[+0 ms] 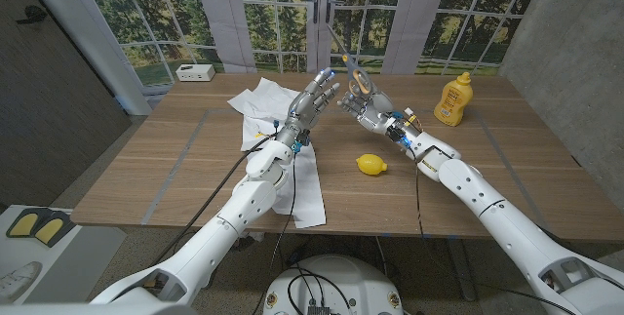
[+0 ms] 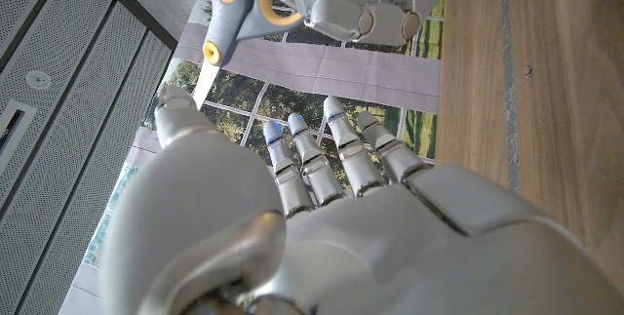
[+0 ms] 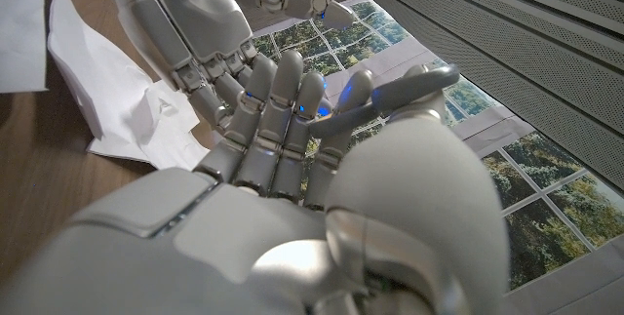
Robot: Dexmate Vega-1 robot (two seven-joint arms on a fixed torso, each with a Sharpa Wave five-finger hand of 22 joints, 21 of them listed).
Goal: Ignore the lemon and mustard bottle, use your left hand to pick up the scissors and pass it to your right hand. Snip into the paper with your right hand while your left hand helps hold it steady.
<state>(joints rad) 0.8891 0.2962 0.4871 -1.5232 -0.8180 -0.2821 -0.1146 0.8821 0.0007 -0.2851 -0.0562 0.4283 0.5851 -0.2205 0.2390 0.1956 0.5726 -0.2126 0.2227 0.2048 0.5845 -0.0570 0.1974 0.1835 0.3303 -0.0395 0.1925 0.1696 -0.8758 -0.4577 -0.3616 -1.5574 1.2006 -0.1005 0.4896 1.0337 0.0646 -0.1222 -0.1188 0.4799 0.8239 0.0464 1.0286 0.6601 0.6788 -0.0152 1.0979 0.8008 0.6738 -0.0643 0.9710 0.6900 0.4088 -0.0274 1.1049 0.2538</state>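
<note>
The scissors [image 1: 358, 83] have yellow and grey handles and are raised above the table's back middle, blades pointing up. My right hand [image 1: 370, 107] grips them by the handles. In the left wrist view the scissors [image 2: 232, 11] sit in the right hand [image 2: 363, 5], just beyond my left fingertips [image 2: 331, 120]. My left hand [image 1: 314, 100] is raised beside them, fingers straight and spread, holding nothing. The white paper [image 1: 292, 159] lies on the table under my left forearm, crumpled at its far end [image 1: 259, 98]. In the right wrist view my right hand [image 3: 322, 208] faces the left hand [image 3: 190, 22], with the paper [image 3: 107, 100] beyond.
A lemon [image 1: 370, 165] lies on the wooden table [image 1: 507, 174] beside my right forearm. A yellow mustard bottle [image 1: 451, 98] stands at the back right. A small white box [image 1: 195, 72] sits on the table's back left corner.
</note>
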